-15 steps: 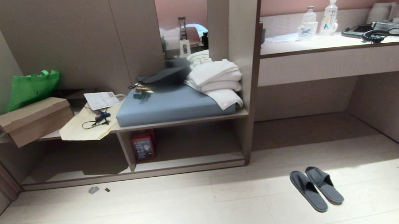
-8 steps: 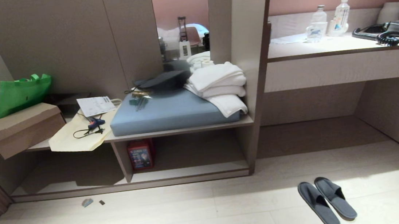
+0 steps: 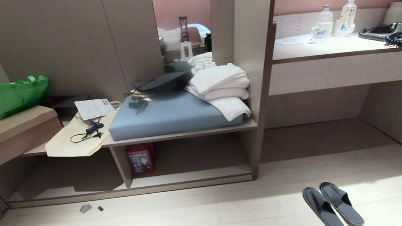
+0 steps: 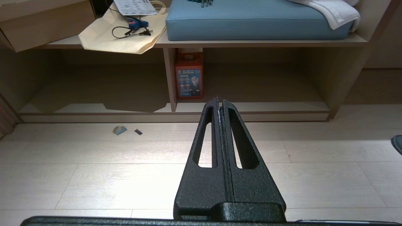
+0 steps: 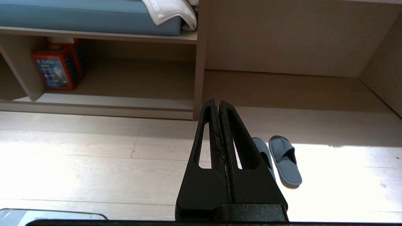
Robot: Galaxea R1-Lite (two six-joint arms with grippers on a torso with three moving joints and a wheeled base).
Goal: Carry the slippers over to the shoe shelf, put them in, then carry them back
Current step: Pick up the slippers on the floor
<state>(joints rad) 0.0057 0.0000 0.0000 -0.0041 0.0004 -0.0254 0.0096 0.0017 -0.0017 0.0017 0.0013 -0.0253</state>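
Grippers first: left gripper (image 4: pixel 220 102) and right gripper (image 5: pixel 217 103) both pinched closed, holding nothing. Slippers (image 3: pixel 332 207) side by side on floor, well apart from shoe shelf (image 3: pixel 188 175). We judge them light, soft, floppy; take by toe upper, w/ care.
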